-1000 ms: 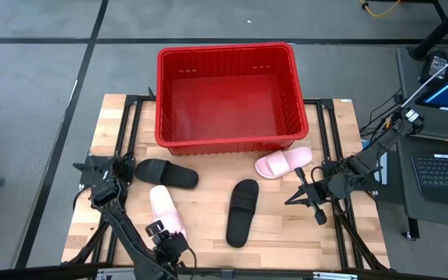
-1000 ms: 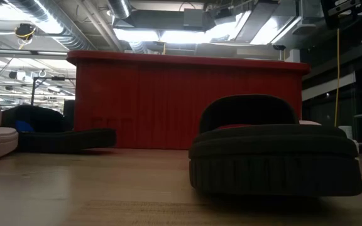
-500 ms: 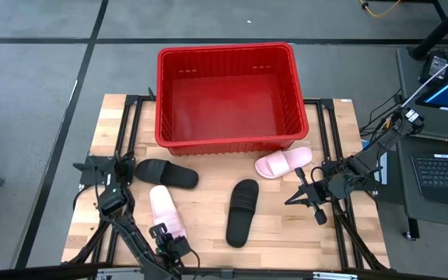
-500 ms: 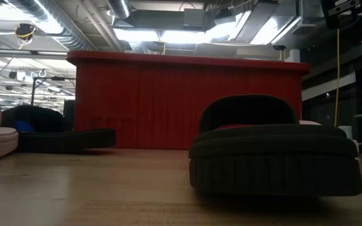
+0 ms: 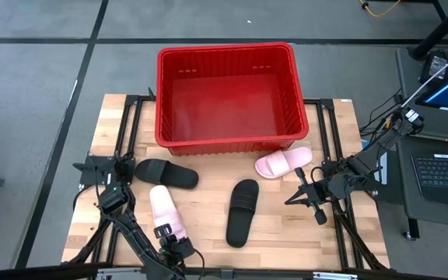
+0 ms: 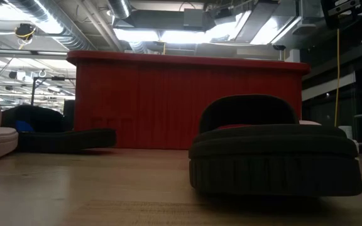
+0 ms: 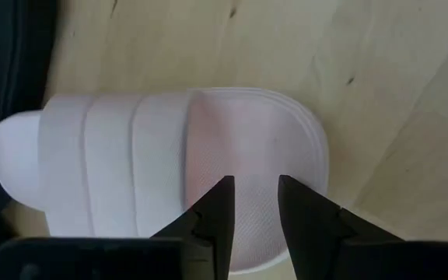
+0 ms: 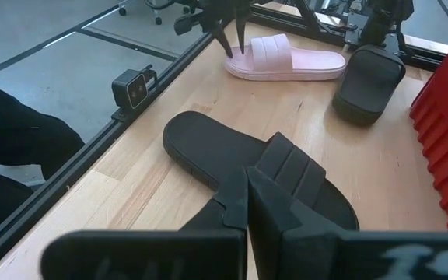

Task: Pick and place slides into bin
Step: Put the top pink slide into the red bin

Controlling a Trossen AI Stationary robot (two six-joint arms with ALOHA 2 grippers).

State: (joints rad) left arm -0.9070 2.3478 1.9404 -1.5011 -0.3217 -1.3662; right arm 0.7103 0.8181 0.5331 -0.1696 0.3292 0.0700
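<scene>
Fingers [image 7: 218, 214] of left gripper [image 7: 253, 204] part narrowly above pink slide [image 7: 162, 159].

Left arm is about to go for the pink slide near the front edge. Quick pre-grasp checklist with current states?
1. Left hand above the pink slide's toe end: ok.
2. Fingers apart with a narrow gap, not yet around the slide: ok.
3. Bin holds nothing, all four slides on the table: ok.
4. Nearest black slide lies apart from the target: no.
5. Right hand waits at the right edge, shut: ok.
6. Gap wide enough for the sole: cannot tell.
</scene>
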